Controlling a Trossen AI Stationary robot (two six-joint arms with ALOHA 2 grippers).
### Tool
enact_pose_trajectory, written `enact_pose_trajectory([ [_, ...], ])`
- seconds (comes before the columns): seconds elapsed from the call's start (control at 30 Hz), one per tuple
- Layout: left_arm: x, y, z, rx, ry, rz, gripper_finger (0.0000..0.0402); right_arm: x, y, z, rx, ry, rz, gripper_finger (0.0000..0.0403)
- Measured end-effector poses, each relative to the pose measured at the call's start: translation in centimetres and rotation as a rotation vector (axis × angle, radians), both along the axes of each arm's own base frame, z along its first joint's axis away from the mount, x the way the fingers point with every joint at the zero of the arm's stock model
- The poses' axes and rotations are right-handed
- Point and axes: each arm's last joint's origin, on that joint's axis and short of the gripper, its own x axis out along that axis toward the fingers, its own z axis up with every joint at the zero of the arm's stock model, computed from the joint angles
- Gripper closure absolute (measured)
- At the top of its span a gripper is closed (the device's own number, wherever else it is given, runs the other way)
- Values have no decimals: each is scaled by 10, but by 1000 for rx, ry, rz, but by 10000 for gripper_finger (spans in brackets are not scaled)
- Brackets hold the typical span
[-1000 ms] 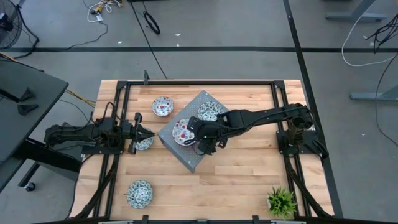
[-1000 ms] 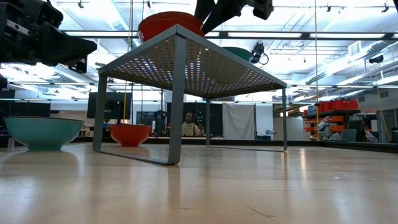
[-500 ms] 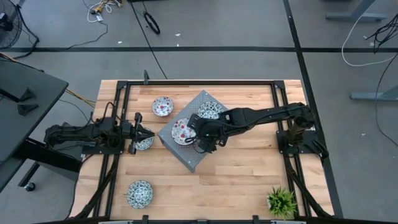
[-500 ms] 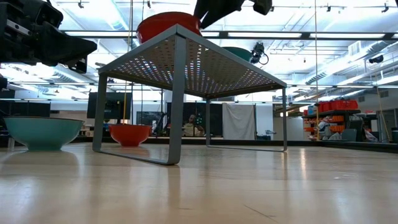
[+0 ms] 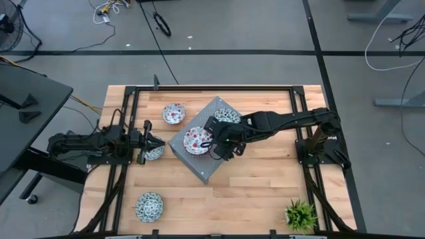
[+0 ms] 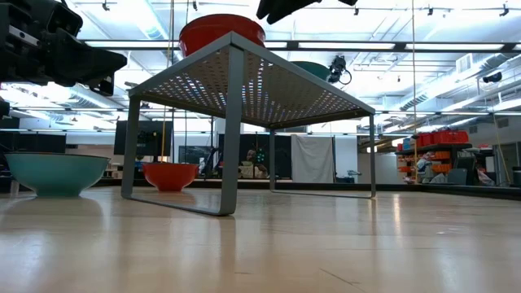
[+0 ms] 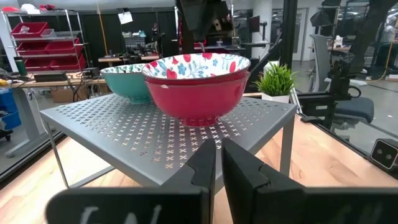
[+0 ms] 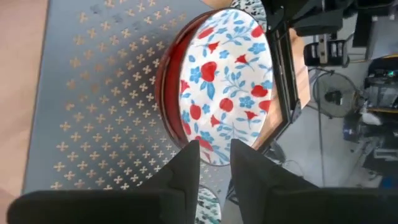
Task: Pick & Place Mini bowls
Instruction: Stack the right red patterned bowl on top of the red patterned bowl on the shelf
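Writing: none legible; right tool [image 5: 214, 147] above red-patterned bowl [image 5: 196, 140] on rack [image 5: 207, 166]

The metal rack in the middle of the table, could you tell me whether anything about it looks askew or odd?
The perforated grey rack sits turned at an angle to the table edges. Otherwise nothing stands out: all three bowls on it sit upright.

This is a robotics lab or workshop. A wooden tabletop [image 5: 252, 179] in a black frame stands on a grey concrete floor [image 5: 226, 26] strewn with loose cables [image 5: 161, 24]. Beyond it are shelves of red storage bins [image 7: 34, 46], cluttered workbenches [image 7: 124, 60], an office chair [image 7: 348, 99] and long ceiling strip lights [image 6: 391, 45].
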Motion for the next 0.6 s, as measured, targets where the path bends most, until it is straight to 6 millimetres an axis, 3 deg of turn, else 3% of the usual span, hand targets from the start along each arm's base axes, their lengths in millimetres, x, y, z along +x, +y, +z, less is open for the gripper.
enact_pose_trajectory([
  [0.37, 0, 0, 0, 0, 0, 0, 372, 0, 3, 10, 402, -177, -435, 317],
  [0.6, 0, 0, 0, 0, 0, 0, 372, 0, 7, 28, 651, -349, -589, 341],
])
